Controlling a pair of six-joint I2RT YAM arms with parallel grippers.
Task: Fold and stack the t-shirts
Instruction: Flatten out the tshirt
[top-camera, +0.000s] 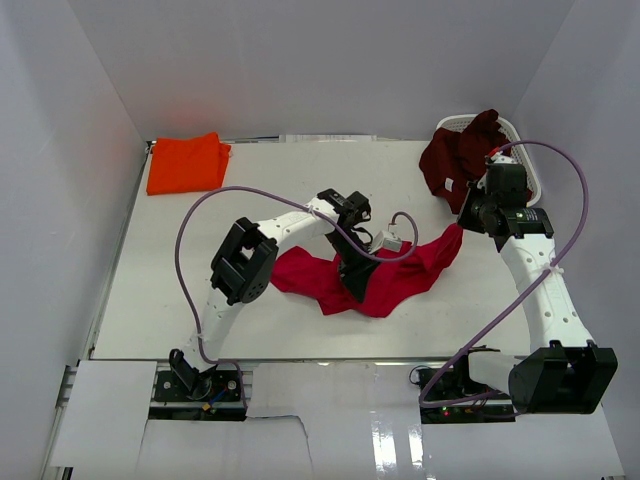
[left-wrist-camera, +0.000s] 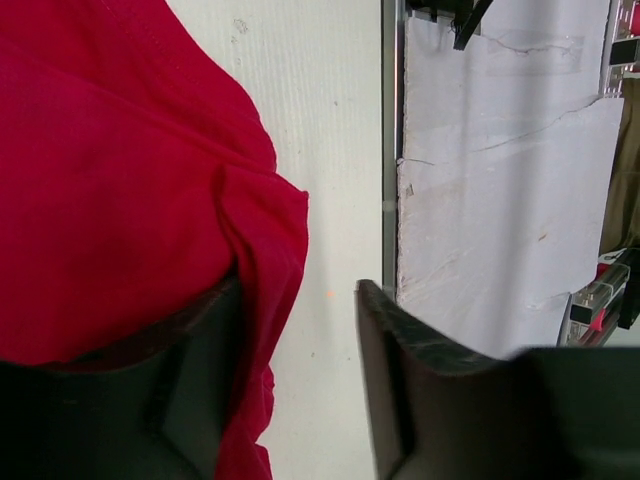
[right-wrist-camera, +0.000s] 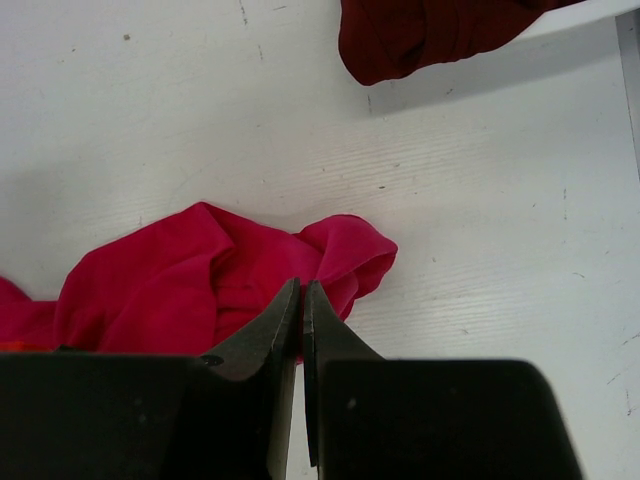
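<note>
The crimson red t-shirt (top-camera: 400, 278) lies crumpled at the table's centre. My left gripper (top-camera: 356, 278) is down on its middle, open. In the left wrist view (left-wrist-camera: 300, 290) the left finger (left-wrist-camera: 190, 380) is against the red cloth (left-wrist-camera: 110, 180), whose edge lies between the jaws, and the right finger (left-wrist-camera: 400, 380) is over bare table. My right gripper (top-camera: 468, 215) is shut on the red shirt's right end (right-wrist-camera: 200, 280), holding it raised; its tips show in the right wrist view (right-wrist-camera: 301, 288). The orange t-shirt (top-camera: 186, 163) lies folded at the back left. The maroon t-shirt (top-camera: 462, 152) hangs out of the basket.
A white lattice basket (top-camera: 524, 150) stands at the back right, its rim in the right wrist view (right-wrist-camera: 590, 14) to the right of the maroon cloth (right-wrist-camera: 430, 35). White walls close the sides and back. The table's near edge (left-wrist-camera: 390, 200) is close to my left gripper.
</note>
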